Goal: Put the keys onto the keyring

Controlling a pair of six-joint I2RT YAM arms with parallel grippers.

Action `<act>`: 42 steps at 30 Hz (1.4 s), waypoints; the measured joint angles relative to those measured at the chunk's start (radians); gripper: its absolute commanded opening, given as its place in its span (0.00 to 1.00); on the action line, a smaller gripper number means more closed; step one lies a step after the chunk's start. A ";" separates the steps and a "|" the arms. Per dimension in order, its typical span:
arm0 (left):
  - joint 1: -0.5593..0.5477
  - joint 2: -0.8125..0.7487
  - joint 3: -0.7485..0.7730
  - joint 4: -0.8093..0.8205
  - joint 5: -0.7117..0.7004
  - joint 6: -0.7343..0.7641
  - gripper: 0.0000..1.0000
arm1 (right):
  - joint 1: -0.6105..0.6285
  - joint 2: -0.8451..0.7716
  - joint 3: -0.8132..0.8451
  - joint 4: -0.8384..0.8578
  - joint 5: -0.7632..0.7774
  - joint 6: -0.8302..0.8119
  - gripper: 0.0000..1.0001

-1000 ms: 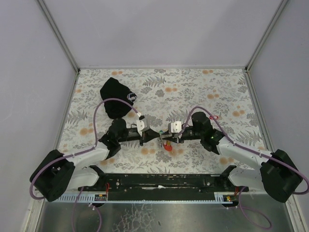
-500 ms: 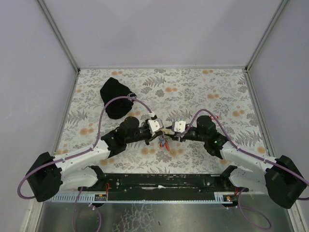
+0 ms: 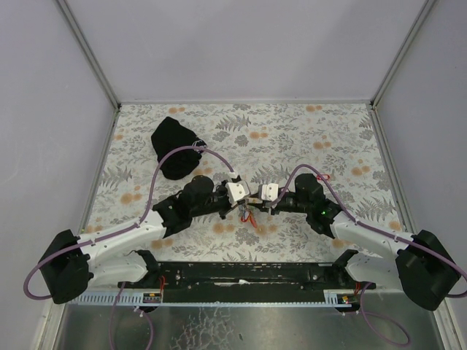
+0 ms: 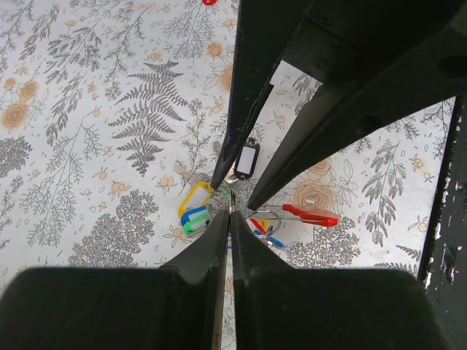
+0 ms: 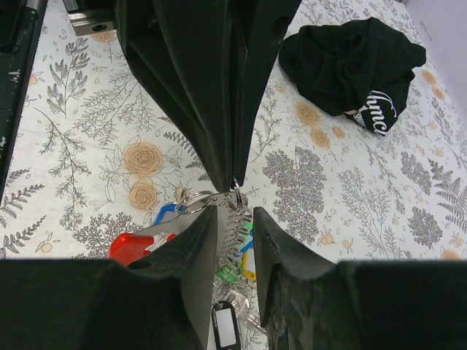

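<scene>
The keys (image 3: 248, 214) are a bunch with red (image 5: 135, 244), black (image 5: 225, 328), green, yellow and blue tags, hanging just above the table between my two grippers. In the left wrist view the yellow tag (image 4: 193, 200), black tag (image 4: 246, 159) and red tag (image 4: 310, 214) show. My left gripper (image 3: 243, 198) (image 4: 230, 211) is shut, pinching a thin metal keyring (image 5: 235, 184) at the top of the bunch. My right gripper (image 3: 254, 201) (image 5: 235, 219) faces it tip to tip, its jaws still partly open round the stacked wire rings of the keys (image 5: 237, 230).
A black cloth pouch (image 3: 174, 146) with a white logo lies at the back left, also in the right wrist view (image 5: 357, 62). A small red piece (image 3: 326, 175) lies just behind the right arm. The floral table is walled on three sides.
My left gripper has turned in place and has stayed shut on the ring. The bunch has shifted slightly left and its red tag now hangs.
</scene>
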 measured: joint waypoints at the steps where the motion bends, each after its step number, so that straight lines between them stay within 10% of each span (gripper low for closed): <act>1: -0.002 0.000 0.003 -0.006 0.000 0.001 0.00 | 0.000 0.001 0.001 0.000 0.000 -0.002 0.32; 20: -0.016 0.023 0.048 -0.064 -0.009 0.022 0.00 | 0.000 0.019 0.014 0.010 -0.019 -0.010 0.12; 28: -0.018 0.016 0.035 -0.043 -0.046 0.013 0.30 | 0.000 0.019 0.014 0.008 -0.014 -0.007 0.00; 42: 0.239 -0.121 -0.398 0.579 0.158 -0.207 0.39 | -0.010 0.035 -0.009 0.087 -0.028 0.046 0.00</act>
